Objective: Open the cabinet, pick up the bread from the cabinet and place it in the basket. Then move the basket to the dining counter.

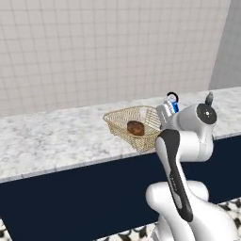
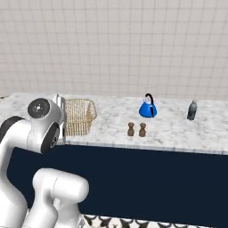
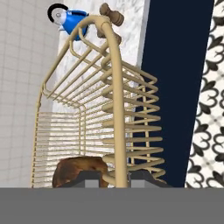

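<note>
Stretching across both base views, the dining counter (image 1: 52, 134) is a long grey-white marbled slab over a plain dark navy front, backed by a pale tiled wall (image 1: 94, 47), with a black-and-white patterned floor (image 3: 210, 87) below it. Next in size, the basket (image 1: 136, 123), golden-yellow wire with flared sides, hangs in the air over the slab near its front edge; in the right base view it sits toward the counter's left end, partly behind the white arm. Its rim wire runs up the middle of the hand view, and the gripper (image 3: 114, 177) is closed on that rim, one dark fingertip on either side with the wire pinched between them. A blue kettle (image 2: 147, 108) with a black handle stands on the slab to the right of the basket, well apart from it, and a dark bottle (image 2: 192, 110) stands farther right again. Two small brown shakers (image 2: 136, 129) stand side by side in front of the kettle, close to the counter's edge. Smallest, the bread (image 1: 135, 127), a round brown lump, lies inside the basket on its floor
</note>
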